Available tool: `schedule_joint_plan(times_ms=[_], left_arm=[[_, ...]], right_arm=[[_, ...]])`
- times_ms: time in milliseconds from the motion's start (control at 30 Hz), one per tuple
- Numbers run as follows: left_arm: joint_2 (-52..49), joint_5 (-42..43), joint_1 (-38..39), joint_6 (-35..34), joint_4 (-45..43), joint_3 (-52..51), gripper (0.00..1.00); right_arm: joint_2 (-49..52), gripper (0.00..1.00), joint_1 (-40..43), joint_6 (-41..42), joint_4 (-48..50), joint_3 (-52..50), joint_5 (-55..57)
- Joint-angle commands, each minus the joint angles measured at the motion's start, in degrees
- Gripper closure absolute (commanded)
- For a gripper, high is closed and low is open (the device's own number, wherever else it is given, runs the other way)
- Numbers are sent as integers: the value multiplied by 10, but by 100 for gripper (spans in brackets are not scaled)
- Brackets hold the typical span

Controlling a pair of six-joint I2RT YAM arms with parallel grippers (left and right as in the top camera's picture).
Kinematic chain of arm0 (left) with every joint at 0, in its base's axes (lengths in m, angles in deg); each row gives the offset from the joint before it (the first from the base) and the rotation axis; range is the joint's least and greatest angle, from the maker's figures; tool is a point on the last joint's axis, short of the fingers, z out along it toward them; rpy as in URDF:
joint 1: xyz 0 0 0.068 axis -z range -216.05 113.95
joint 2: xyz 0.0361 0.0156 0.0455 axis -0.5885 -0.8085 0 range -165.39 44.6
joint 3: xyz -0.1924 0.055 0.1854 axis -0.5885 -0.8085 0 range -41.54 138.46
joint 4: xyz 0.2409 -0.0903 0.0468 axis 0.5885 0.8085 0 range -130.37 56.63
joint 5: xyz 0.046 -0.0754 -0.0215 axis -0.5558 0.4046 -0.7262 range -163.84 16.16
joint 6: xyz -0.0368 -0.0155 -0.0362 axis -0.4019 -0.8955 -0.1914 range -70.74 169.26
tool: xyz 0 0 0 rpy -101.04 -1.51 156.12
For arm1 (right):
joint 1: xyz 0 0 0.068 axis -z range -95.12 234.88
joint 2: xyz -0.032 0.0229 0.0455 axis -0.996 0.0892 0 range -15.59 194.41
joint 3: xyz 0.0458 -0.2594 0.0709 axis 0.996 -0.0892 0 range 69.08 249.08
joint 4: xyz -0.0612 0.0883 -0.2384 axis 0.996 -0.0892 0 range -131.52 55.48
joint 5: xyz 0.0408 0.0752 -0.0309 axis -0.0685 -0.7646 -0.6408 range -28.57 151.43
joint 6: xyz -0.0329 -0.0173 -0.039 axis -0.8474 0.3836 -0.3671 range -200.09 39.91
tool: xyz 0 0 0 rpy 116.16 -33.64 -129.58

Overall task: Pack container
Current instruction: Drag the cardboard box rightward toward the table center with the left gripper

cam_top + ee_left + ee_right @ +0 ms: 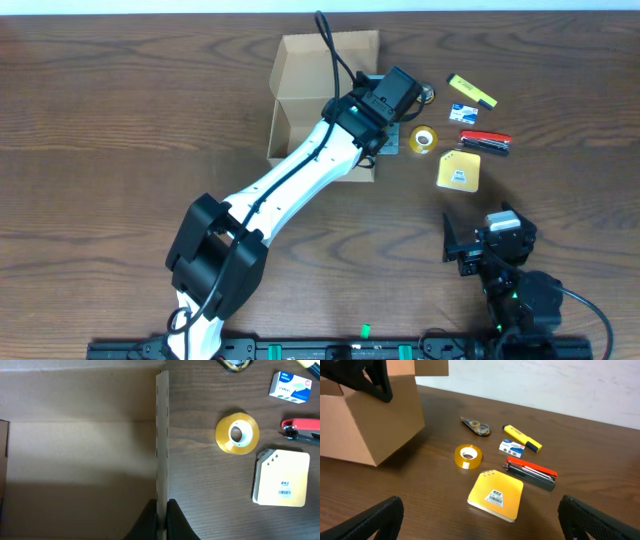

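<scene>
The container (303,92) is an open tan cardboard box at the back of the table, its flap lid standing up at the far side. My left gripper (384,132) reaches over it and is shut on its right wall. In the left wrist view that wall's edge (162,435) runs down between the two black fingers (175,520), which pinch it; the bare box interior (75,460) lies to the left. My right gripper (482,525) hovers open well above the table, near the yellow notepad (496,495), holding nothing.
Right of the box lie a tape roll (423,140), a yellow notepad (458,170), a red stapler (485,141), a small blue-white box (463,113), a yellow highlighter (471,91) and a correction tape dispenser (476,426). The right arm (495,250) sits front right.
</scene>
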Motion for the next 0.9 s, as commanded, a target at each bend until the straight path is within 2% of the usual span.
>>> schedule_joint_plan(times_ms=[0, 33, 67, 100, 133, 367, 633, 767, 867], left_arm=[[0, -16, 0, -6, 2, 11, 94], [0, -16, 0, -6, 3, 11, 93], [0, -16, 0, -6, 3, 11, 79], [0, -16, 0, -6, 4, 11, 55], [0, -16, 0, -6, 5, 11, 53], [1, -23, 0, 1, 18, 12, 48], [30, -135, 0, 24, 71, 66, 48], [61, -236, -14, 49, 140, 83, 56], [74, -245, -49, 75, 190, 82, 62]], right_arm=[[-3, 1, 5, -6, -1, -2, -2], [-3, 1, 5, -6, -1, -2, -2], [-3, 1, 5, -6, -1, -2, -2], [-3, 1, 5, -6, -1, -2, -2], [-3, 1, 5, -6, -1, -2, -2], [-3, 1, 5, -6, -1, -2, -2], [-3, 1, 5, -6, -1, -2, -2], [-3, 1, 5, -6, -1, -2, -2], [-3, 1, 5, -6, -1, -2, -2]])
